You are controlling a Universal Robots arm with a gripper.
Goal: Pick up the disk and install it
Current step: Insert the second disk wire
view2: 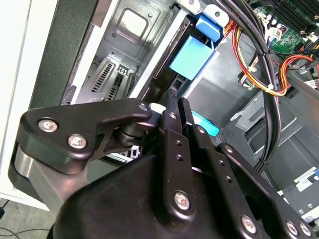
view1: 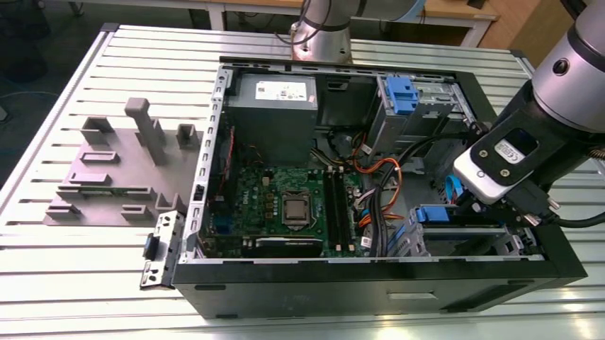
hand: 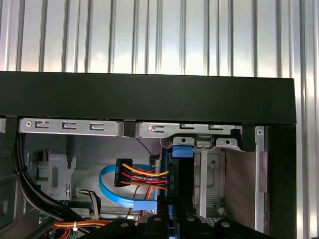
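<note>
The claw (view2: 174, 107) is closed on the disk (view2: 192, 57), held edgewise in the case (view1: 378, 280) near its right bay. Rigid, fairly heavy, shock-sensitive; the side rails are judged safest.

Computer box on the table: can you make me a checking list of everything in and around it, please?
Surface: slatted metal table holding an open black computer case.
Job's things: the disk is held on edge inside the case, near a corner.
Clutter: grey fixture at the exterior view's left of the case; a metal bracket by the case's corner.
Grippers: the gripper reaches into the case, jaws shut on the disk.
Cables: orange, red and yellow wires and a blue flat cable run close to the disk.
Surroundings: the arm's base at the table's far edge.
</note>
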